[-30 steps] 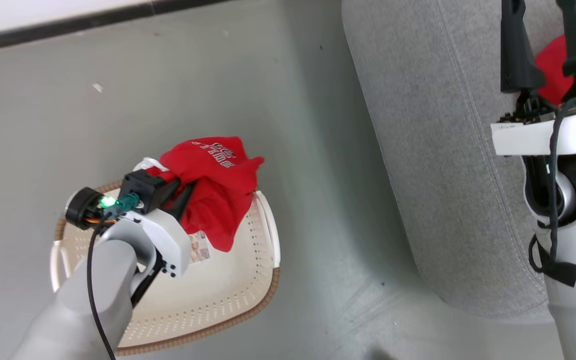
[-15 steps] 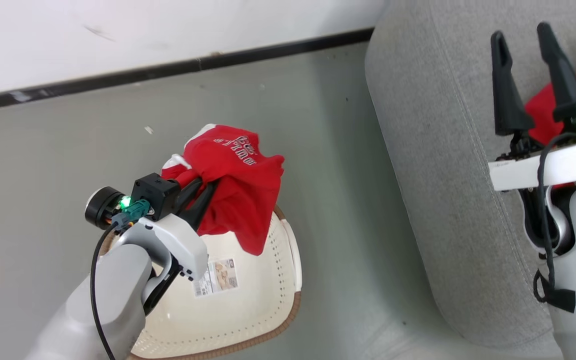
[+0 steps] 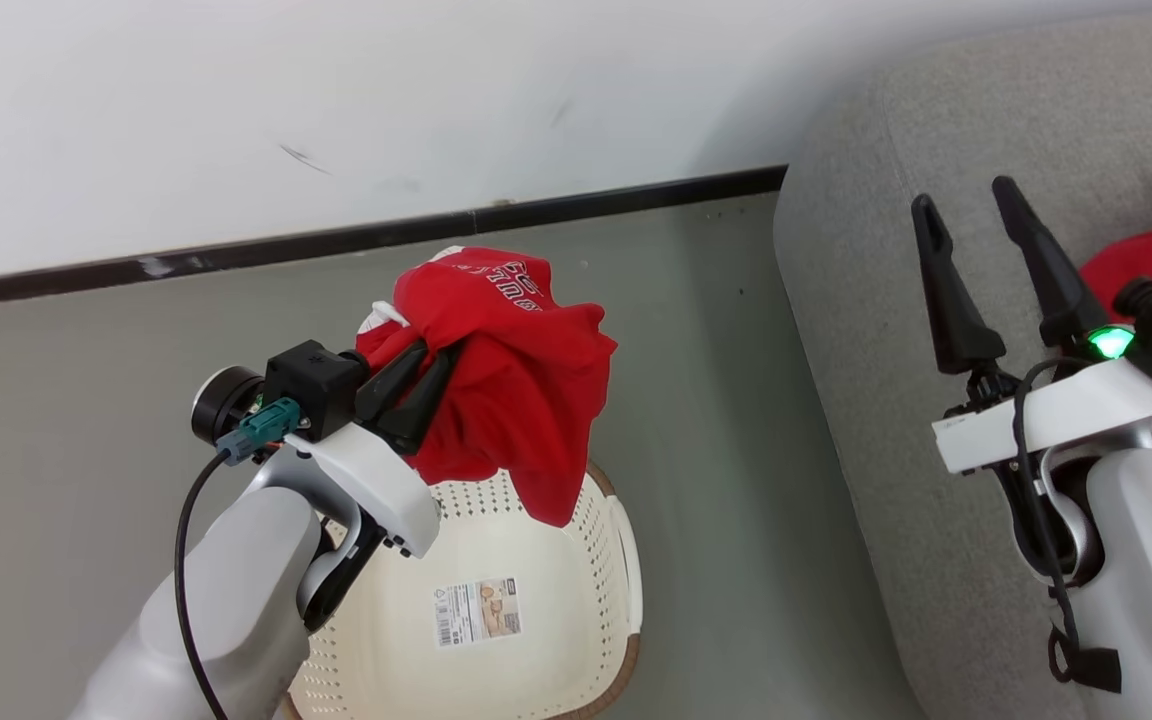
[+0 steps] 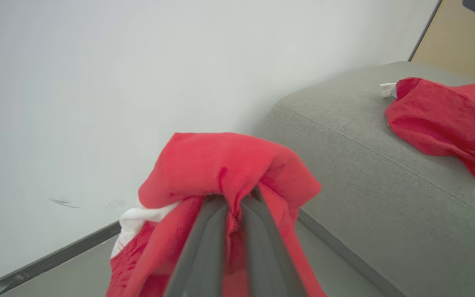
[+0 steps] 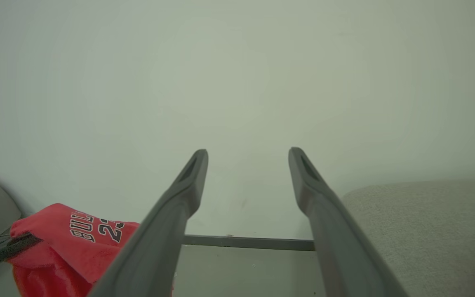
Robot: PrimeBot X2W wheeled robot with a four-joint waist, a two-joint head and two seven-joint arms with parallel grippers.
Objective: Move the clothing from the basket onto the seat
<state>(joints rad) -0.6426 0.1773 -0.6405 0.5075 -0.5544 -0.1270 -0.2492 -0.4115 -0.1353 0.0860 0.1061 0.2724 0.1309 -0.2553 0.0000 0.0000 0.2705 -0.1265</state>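
L gripper (image 3: 431,378): jaws pinched almost together on red garment (image 3: 521,400), cloth bunched between and over the fingers; left wrist view shows fabric wedged btwn both. Garment hangs in air above basket (image 3: 626,585), lowest corner over the far rim; can't tell if it touches. Dark lettering outlined white on upper fold. Basket on grey floor (image 3: 86,450) near wall (image 3: 336,90), paper label (image 3: 477,612) on its inner bottom. R gripper (image 3: 964,198): jaws spread wide, holding nothing, over sofa (image 3: 866,400) near its edge. Second red garment (image 3: 1151,262) w/ white trim lies on sofa seat, just beside R arm
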